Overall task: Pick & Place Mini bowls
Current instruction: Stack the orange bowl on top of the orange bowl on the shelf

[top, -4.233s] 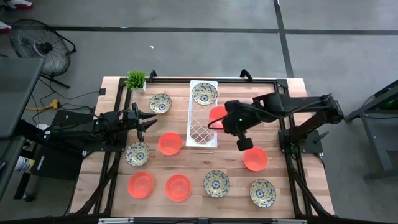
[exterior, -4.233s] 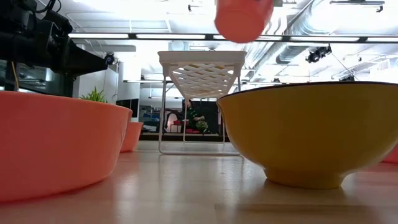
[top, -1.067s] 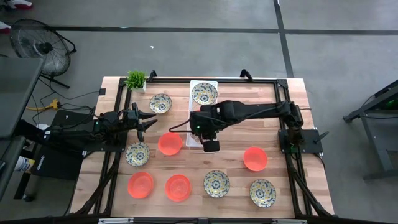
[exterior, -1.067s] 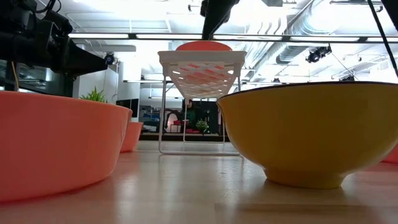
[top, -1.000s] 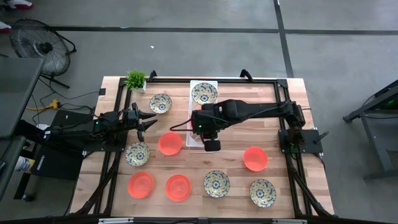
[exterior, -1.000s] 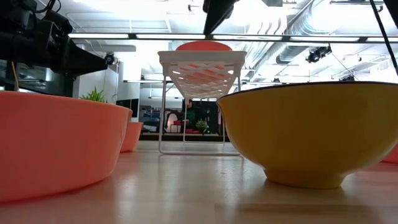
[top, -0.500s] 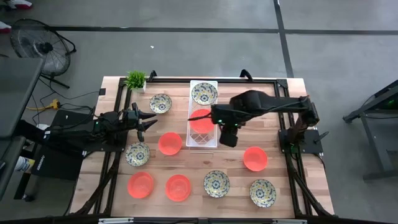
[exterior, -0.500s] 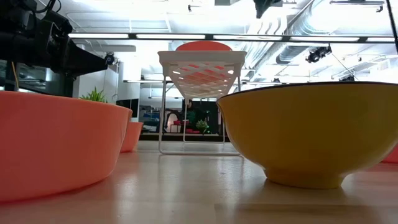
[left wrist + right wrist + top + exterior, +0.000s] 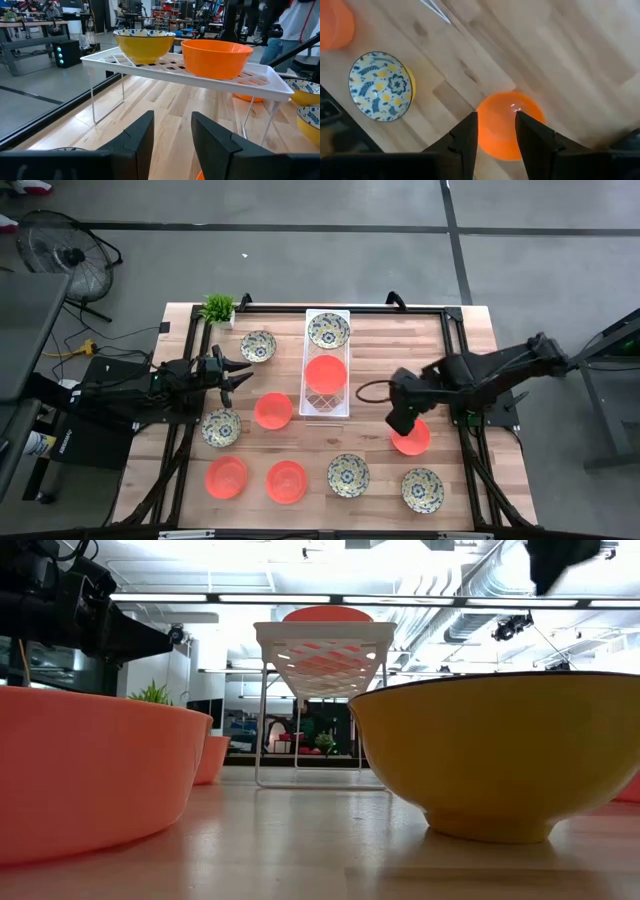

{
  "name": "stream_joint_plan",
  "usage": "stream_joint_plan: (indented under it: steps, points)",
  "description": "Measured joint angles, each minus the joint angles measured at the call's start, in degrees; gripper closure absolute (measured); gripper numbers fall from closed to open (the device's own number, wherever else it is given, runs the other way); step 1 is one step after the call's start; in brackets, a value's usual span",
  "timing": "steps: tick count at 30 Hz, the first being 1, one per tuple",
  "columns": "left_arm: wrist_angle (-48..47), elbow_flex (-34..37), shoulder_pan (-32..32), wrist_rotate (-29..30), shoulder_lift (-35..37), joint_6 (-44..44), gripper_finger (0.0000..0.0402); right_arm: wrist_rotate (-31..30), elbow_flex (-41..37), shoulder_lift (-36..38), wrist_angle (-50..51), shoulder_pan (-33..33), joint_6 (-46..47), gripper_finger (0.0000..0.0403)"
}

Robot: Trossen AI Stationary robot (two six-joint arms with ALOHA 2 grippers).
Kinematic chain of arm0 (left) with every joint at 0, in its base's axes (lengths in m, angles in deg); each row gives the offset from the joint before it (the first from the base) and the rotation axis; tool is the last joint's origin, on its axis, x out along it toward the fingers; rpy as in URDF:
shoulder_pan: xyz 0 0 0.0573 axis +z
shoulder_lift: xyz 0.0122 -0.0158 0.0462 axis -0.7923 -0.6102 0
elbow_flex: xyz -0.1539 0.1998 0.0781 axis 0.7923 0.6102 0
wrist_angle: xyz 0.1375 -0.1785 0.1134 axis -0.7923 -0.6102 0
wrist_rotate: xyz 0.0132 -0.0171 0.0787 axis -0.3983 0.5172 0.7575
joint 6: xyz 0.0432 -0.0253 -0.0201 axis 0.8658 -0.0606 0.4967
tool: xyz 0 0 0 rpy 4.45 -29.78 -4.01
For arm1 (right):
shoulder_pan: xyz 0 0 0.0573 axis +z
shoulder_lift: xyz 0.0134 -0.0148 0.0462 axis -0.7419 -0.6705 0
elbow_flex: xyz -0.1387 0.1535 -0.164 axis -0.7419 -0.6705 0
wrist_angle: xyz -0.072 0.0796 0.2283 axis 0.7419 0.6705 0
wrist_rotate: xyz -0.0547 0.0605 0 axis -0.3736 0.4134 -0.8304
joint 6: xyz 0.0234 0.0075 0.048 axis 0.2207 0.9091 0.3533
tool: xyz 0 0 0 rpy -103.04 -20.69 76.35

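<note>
A white wire rack (image 9: 326, 402) stands mid-table. On it rest a patterned mini bowl (image 9: 328, 330) at its far end and an orange mini bowl (image 9: 326, 373) in its middle, both also in the left wrist view as the patterned bowl (image 9: 144, 45) and the orange bowl (image 9: 216, 57). My right gripper (image 9: 400, 421) hangs open, pointing down, above another orange mini bowl (image 9: 510, 125) on the table's right, with nothing between its fingers. My left gripper (image 9: 238, 375) waits open left of the rack, level with the table, holding nothing.
Loose bowls lie on the wood: patterned ones (image 9: 258, 345), (image 9: 221, 427), (image 9: 348, 474), (image 9: 423, 490) and orange ones (image 9: 273, 410), (image 9: 226, 476), (image 9: 287, 481). A small green plant (image 9: 217, 307) stands at the far left corner. A black frame rail (image 9: 457, 350) runs along the table's right side.
My right gripper has left the rack and swung toward the table's right and near edges, and now hangs over the orange bowl on the right. The orange bowl it held in the air has been set down on the rack.
</note>
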Motion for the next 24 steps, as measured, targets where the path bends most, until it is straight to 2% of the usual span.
stream_joint_plan:
  steps: [6,14,18,24]
  points:
    - [0.0,0.0,0.0,-0.1,0.0,0.0,0.0273,5.1,-13.5,5.0,-6.0,1.8,10.2,0.0284]
    - [0.0,0.0,0.0,-0.1,0.0,0.0,0.0273,11.4,-25.5,5.8,-11.3,1.8,14.6,0.0284]
    - [0.0,0.0,0.0,-0.1,0.0,0.0,0.0273,12.4,-30.4,5.8,-15.8,1.8,18.4,0.0284]
    - [0.0,0.0,0.0,-0.1,0.0,0.0,0.0273,11.5,-34.9,5.8,-17.5,1.8,23.6,0.0284]
